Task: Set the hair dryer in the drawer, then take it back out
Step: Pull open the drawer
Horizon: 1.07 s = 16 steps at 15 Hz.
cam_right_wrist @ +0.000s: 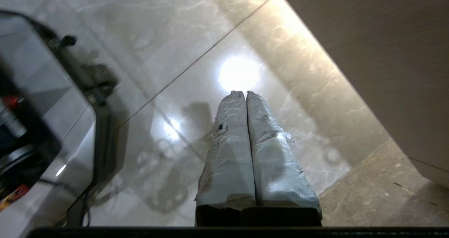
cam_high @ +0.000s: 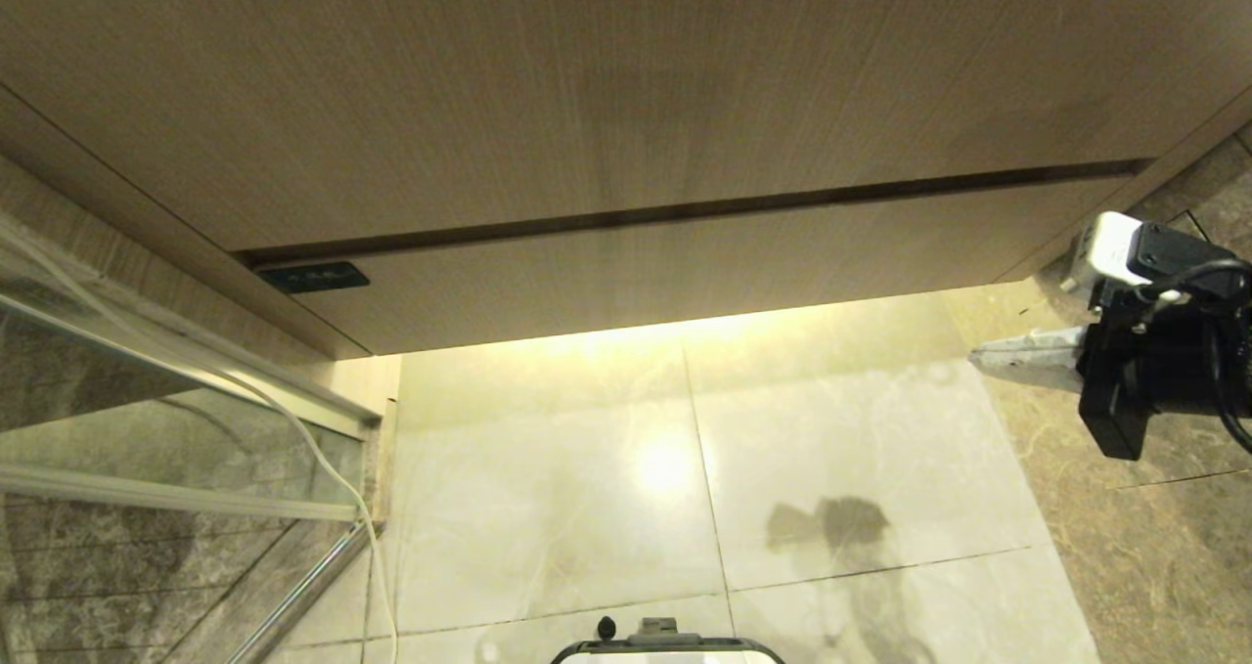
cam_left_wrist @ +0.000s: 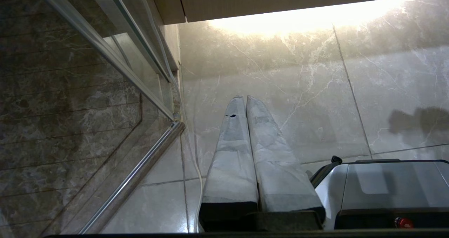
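Both grippers are pinched shut and empty — the right gripper (cam_high: 978,359) beside the closed drawer (cam_high: 685,273) may skid off its handleless front.

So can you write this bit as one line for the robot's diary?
drawer: closed | hair dryer: not visible | right pincer: shut, empty, beside cabinet | left pincer: shut, empty, above floor

Dim, warm under-cabinet glow, floor (cam_high: 831,449) glare (right wrist blurred)
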### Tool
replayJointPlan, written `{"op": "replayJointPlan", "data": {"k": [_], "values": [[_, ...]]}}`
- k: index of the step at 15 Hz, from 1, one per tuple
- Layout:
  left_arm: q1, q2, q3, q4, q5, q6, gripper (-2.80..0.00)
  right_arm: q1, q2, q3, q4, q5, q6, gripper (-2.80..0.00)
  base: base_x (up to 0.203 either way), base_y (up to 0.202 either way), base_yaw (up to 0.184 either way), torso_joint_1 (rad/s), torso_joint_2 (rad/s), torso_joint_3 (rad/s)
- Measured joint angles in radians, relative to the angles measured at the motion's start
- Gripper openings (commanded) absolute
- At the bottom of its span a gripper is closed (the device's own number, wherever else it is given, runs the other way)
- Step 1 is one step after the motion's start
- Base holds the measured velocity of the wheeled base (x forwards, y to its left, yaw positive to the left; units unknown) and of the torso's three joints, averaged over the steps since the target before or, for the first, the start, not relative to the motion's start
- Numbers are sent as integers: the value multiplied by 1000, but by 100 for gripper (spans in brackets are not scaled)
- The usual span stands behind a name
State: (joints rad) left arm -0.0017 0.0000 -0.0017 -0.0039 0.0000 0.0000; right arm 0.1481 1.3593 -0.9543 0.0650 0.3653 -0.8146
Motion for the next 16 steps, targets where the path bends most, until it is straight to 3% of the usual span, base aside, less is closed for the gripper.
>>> {"op": "replayJointPlan", "data": {"k": [5, 7, 8, 10, 12, 16], "values": [[0, 0, 0, 0, 0, 0, -280, 30, 98, 6, -145, -3, 8, 0, 0, 0, 0, 0, 0, 0], [0, 0, 0, 0, 0, 0, -280, 46, 146, 15, -274, -2, -5, 0, 0, 0, 0, 0, 0, 0], [0, 0, 0, 0, 0, 0, -280, 53, 169, 22, -348, -3, -29, 0, 0, 0, 0, 0, 0, 0], [0, 0, 0, 0, 0, 0, -280, 62, 216, 29, -479, -6, -163, 0, 0, 0, 0, 0, 0, 0], [0, 0, 0, 0, 0, 0, -280, 66, 259, 6, -518, -1, -285, 0, 0, 0, 0, 0, 0, 0], [0, 0, 0, 0, 0, 0, -280, 75, 317, -16, -518, 16, -340, 0, 0, 0, 0, 0, 0, 0]]}}
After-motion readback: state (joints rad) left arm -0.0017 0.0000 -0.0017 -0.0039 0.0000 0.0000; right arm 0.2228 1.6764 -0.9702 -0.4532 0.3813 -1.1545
